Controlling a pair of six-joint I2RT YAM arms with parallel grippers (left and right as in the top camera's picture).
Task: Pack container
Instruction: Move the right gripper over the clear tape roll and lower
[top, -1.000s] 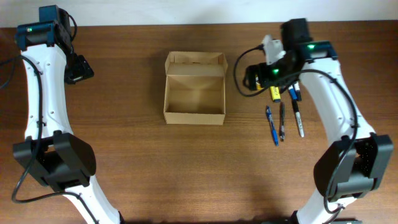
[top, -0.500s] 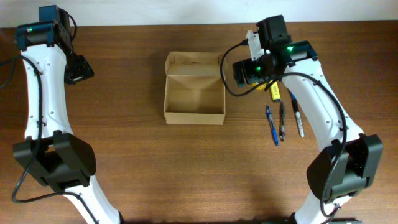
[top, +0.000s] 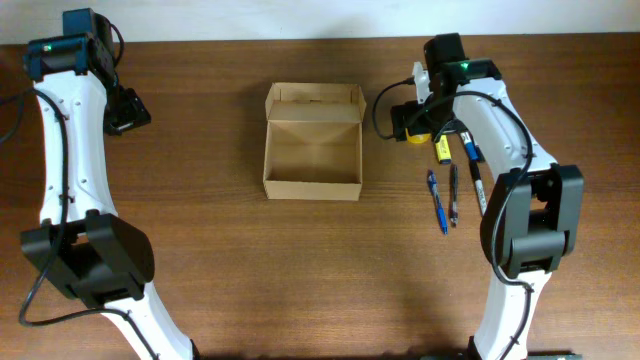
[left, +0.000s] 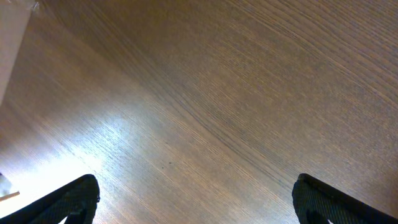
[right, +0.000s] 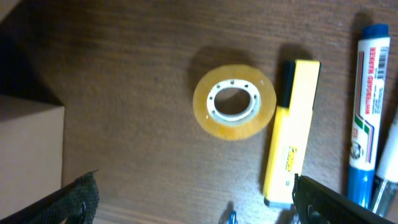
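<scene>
The container (top: 312, 155) is a small tan cardboard box at the table's middle, open and empty, with its flap lid standing at the far side. Its corner shows in the right wrist view (right: 28, 155). My right gripper (top: 408, 120) is open and empty, hovering to the box's right over a yellowish tape roll (right: 234, 101). Its fingers (right: 199, 205) sit wide apart in that view. A yellow highlighter (right: 289, 130) lies right of the roll. My left gripper (top: 128, 108) is open and empty at the far left, over bare wood (left: 196, 202).
Right of the highlighter lies a blue-capped marker (right: 365, 106). Nearer the front lie a blue pen (top: 437, 200), a dark pen (top: 453, 195) and a grey marker (top: 479, 190), side by side. The table's far edge (top: 300, 40) runs just behind the box.
My right arm has swung and turned at the wrist, and its gripper now sits over the tape roll. The left arm, box and pens have not moved.
</scene>
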